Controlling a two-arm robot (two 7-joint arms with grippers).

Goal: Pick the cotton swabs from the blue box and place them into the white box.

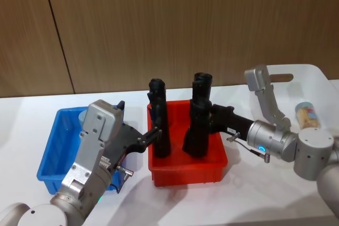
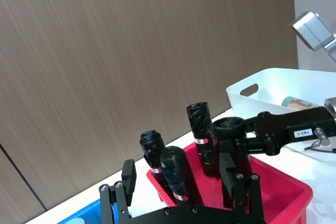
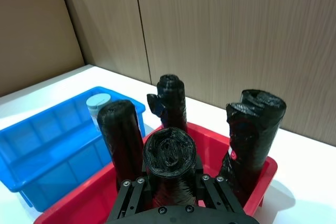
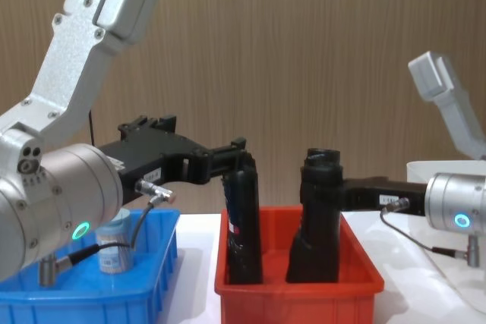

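One jar of cotton swabs [image 4: 114,244] with a pale blue lid [image 3: 98,102] stands in the blue box [image 1: 52,154] at the left. Another jar [image 1: 307,114] lies in the white box [image 1: 324,80] at the right. My left gripper [image 1: 153,134] reaches over the red bin and is open, its fingers [image 2: 128,176] either side of a tall black roll [image 2: 176,174]. My right gripper [image 1: 210,116] comes from the right and is closing on another black roll [image 3: 169,153] standing in the red bin.
The red bin [image 1: 188,173] sits between the blue and white boxes and holds several upright black rolls [image 4: 243,218]. A wood-panelled wall runs behind the white table. Both arms reach over the red bin.
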